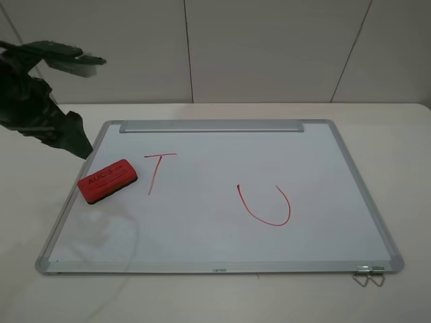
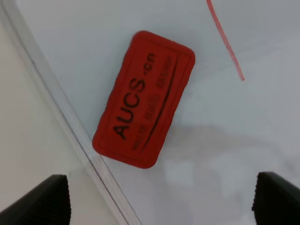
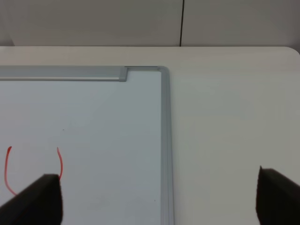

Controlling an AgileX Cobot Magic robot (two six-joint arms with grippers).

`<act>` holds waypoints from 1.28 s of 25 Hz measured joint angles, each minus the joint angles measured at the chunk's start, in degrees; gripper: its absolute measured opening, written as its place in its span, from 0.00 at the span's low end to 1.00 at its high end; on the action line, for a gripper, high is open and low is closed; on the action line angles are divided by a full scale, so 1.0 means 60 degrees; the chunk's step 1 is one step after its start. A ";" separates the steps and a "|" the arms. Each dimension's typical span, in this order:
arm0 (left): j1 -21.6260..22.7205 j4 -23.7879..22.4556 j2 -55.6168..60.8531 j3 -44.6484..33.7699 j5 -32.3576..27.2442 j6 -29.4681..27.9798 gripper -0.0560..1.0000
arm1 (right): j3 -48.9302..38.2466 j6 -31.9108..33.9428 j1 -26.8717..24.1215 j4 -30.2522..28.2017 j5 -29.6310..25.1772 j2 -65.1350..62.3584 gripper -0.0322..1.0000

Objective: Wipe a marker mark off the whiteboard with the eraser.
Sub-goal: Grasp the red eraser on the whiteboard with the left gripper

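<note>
The black left arm [image 1: 30, 101] reaches in at the far left of the scene, wrist bent downward, and the black two-fingered left gripper [image 2: 159, 201] has its jaws spread wide. The black right gripper [image 3: 157, 201] likewise holds its fingertips far apart

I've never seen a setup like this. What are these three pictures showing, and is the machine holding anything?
A two-armed robot. One picture comes from a camera mounted high; the other two from cameras on each wrist. On the pale table lies a silver-framed whiteboard bearing a thin red T-shaped marker mark, a red U-shaped curve and a small red block eraser. The left gripper is open near the eraser; the right gripper, also open, faces a board corner. Neither holds anything.
</note>
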State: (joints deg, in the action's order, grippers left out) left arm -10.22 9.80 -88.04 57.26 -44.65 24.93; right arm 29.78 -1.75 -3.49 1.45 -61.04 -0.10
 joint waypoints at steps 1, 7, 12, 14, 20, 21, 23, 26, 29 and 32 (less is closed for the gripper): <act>-0.0162 -0.0174 -0.0302 0.0145 -0.0101 0.0029 0.79 | 0.0000 0.0000 0.0000 0.0000 0.0000 0.0000 0.72; -0.1014 -0.1867 -0.1614 0.0489 -0.0549 0.0062 0.79 | 0.0000 0.0000 0.0000 0.0000 0.0000 0.0000 0.72; -0.1250 -0.2136 -0.2191 0.0489 -0.0252 0.0400 0.79 | 0.0000 0.0000 0.0000 0.0000 0.0000 0.0000 0.72; -0.1258 -0.2136 -0.2294 0.0499 -0.0034 0.0980 0.79 | 0.0000 0.0000 0.0000 0.0000 0.0000 0.0000 0.72; -0.1258 -0.1706 -0.2733 0.0499 0.0547 0.2725 0.79 | 0.0000 0.0000 0.0000 0.0000 0.0000 0.0000 0.72; -0.1258 -0.1633 -0.2813 0.0506 0.0651 0.2775 0.79 | 0.0000 0.0000 0.0000 0.0000 0.0000 0.0000 0.72; -0.1258 -0.1580 -0.2995 0.0506 0.0914 0.2766 0.79 | 0.0000 0.0000 0.0000 0.0000 0.0000 0.0000 0.72; -0.1249 -0.1557 -0.3212 0.0506 0.1229 0.2448 0.79 | 0.0000 0.0000 0.0000 0.0000 0.0000 0.0000 0.72; -0.1249 -0.1549 -0.3347 0.0506 0.1588 0.2071 0.79 | 0.0000 0.0000 0.0000 0.0000 0.0000 0.0000 0.72; -0.1166 -0.1527 -0.3401 0.0506 0.1956 0.1933 0.79 | 0.0000 0.0000 0.0000 0.0000 0.0000 0.0000 0.72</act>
State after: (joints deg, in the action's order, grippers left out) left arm -17.22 0.63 -108.44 60.30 -32.92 36.53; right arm 29.78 -1.75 -3.49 1.45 -61.04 -0.10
